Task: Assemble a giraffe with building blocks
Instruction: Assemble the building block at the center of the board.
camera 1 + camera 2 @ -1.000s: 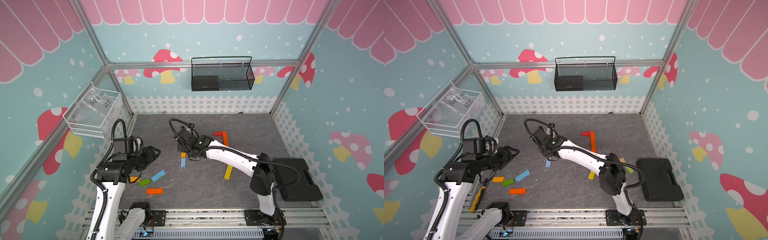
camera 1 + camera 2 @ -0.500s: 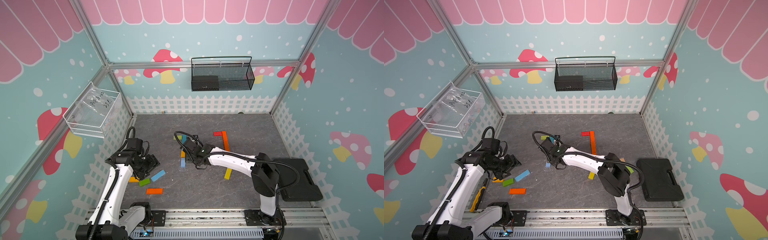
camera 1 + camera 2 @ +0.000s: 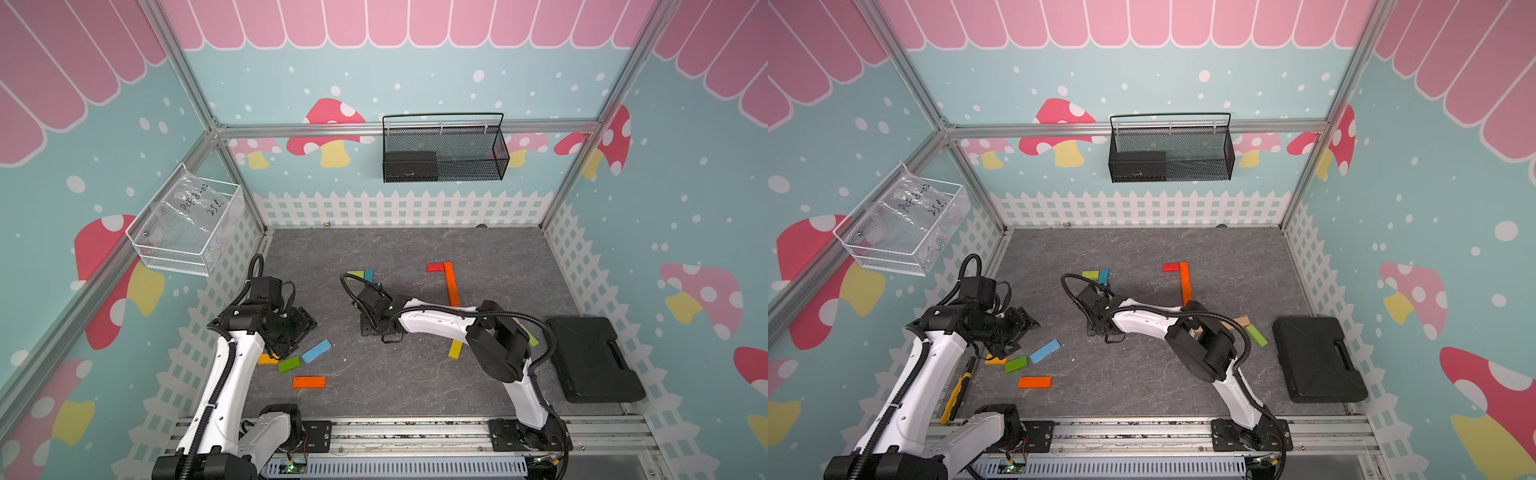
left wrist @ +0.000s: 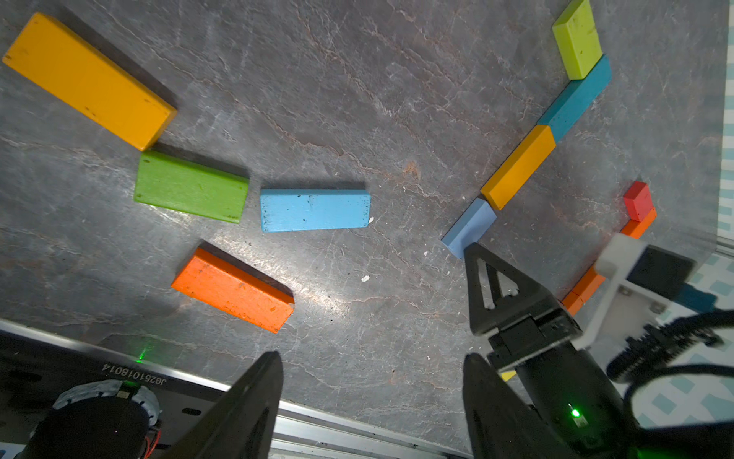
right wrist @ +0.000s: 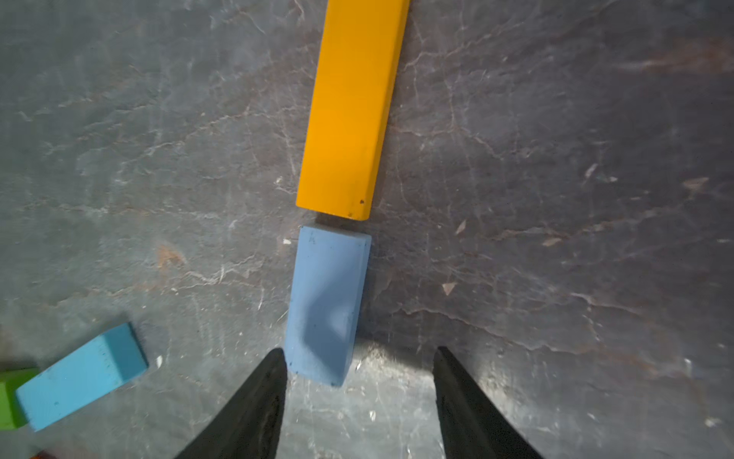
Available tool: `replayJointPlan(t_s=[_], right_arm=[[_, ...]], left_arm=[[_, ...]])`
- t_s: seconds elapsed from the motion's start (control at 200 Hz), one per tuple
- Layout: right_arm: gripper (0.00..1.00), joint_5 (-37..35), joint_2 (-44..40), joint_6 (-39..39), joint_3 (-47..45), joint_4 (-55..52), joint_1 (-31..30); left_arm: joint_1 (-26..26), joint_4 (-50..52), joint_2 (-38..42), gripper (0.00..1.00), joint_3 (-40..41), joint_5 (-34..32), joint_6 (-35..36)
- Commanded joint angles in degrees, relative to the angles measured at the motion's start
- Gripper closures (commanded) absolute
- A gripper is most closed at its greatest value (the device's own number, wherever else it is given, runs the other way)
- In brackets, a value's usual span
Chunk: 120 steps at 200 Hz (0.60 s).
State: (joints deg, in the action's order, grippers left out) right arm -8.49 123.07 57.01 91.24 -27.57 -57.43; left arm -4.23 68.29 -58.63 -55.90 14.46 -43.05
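Note:
Building blocks lie flat on the grey floor (image 3: 415, 395). In the left wrist view a yellow (image 4: 87, 79), a green (image 4: 190, 192), a blue (image 4: 315, 210) and an orange block (image 4: 232, 294) lie loose. My left gripper (image 4: 373, 357) hangs open and empty above the floor beside them (image 3: 299, 328). A lime (image 4: 578, 37), a teal (image 4: 576, 99), a yellow (image 4: 518, 167) and a short pale-blue block (image 4: 468, 226) form an end-to-end row. My right gripper (image 5: 359, 353) stands open low over the pale-blue block's (image 5: 327, 302) end, one fingertip (image 5: 278, 361) against its side. A red block (image 3: 435, 267) meets an orange bar (image 3: 451, 282).
A black case (image 3: 590, 359) lies at the right. A yellow block (image 3: 456, 349) and a green block (image 3: 530, 338) sit near the right arm's elbow. A yellow-handled tool (image 3: 955, 395) lies along the left fence. Wire baskets (image 3: 442, 153) hang on the walls.
My right gripper has moved toward the front along the block row and dropped low over the pale-blue block. My left arm has swung down over the front-left blocks, its jaws wider.

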Motion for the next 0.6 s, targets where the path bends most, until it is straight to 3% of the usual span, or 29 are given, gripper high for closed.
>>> replayJointPlan(t_s=[0.0,0.295,0.596], right_arm=[[0.39,-0.6,1.6,0.3,3.4,-1.3,-0.1],[0.42,0.0,7.7,0.6,10.7,-4.3,-0.1],[0.47,-1.6,9.0,2.3,11.9,-6.1,-0.1]], left_arm=[[-0.5,-0.4,1.0,0.26,-0.8,1.4,0.8],[-1.0,-0.4,1.6,0.26,-1.4,3.4,2.4],[-2.4,-0.4,1.7,0.26,-1.3,4.8,3.8]])
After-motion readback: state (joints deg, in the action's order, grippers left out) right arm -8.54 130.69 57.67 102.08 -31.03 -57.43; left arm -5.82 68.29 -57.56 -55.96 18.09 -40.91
